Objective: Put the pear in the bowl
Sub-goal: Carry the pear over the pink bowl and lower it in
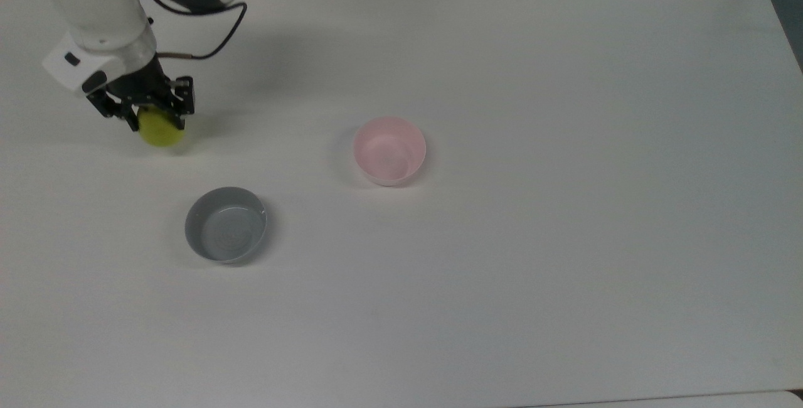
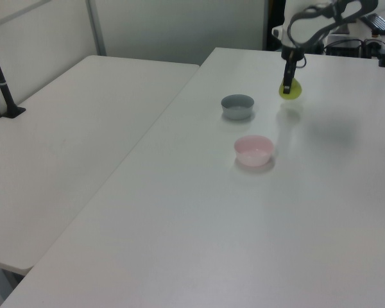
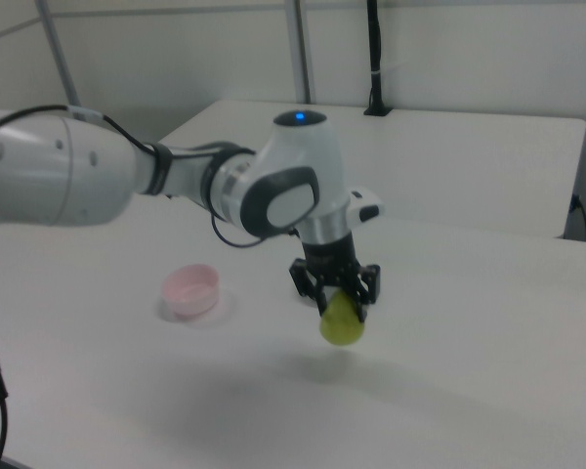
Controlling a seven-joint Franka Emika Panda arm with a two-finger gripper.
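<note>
The black tool (image 1: 154, 120) sits in the upper left of the top view, its two fingers closed around the pear (image 1: 162, 130). The pear is a smooth, roundish yellow-green fruit, and it hangs under the tool. In the right view the pear (image 3: 343, 319) is clearly above the tabletop (image 3: 469, 391), with a soft shadow under it. In the left view the tool (image 2: 287, 88) and the pear (image 2: 291, 90) are in the upper right of the frame.

The arm (image 1: 100, 6) is glossy white with dark bands, and a thin black cable loops beside it.

The pink bowl (image 1: 389, 150) stands near the centre of the top view, round, matte and with nothing inside. The grey bowl (image 1: 226, 224) stands lower left of it, also with nothing inside. The tabletop (image 1: 564, 238) is plain white and smooth.
</note>
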